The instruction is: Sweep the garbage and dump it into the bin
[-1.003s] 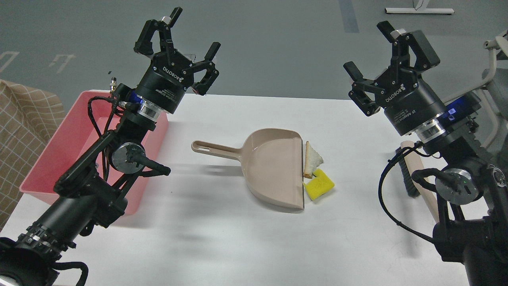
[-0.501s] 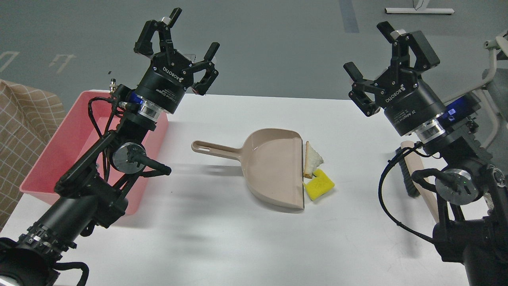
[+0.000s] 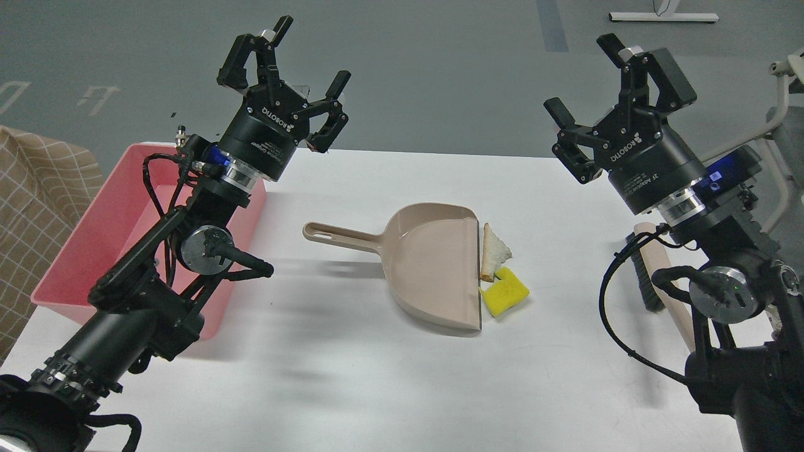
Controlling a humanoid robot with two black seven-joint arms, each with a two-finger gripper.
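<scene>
A white bread wedge with brown crust (image 3: 495, 252) and a yellow spongy chunk (image 3: 504, 292) lie on the white table, touching the open lip of a beige dustpan (image 3: 433, 263) whose handle points left. The pink bin (image 3: 94, 232) stands at the table's left edge, partly hidden by my left arm. My left gripper (image 3: 311, 53) is open and empty, raised above the bin's far right corner. My right gripper (image 3: 581, 78) is open and empty, raised above the table's far right.
A beige brush handle with dark bristles (image 3: 653, 270) lies at the right, mostly hidden behind my right arm. A checked brown cloth (image 3: 31, 207) is left of the table. Grey floor lies beyond the far table edge (image 3: 427, 154).
My left gripper has moved slightly down. The right arm, dustpan and scraps have not moved.
</scene>
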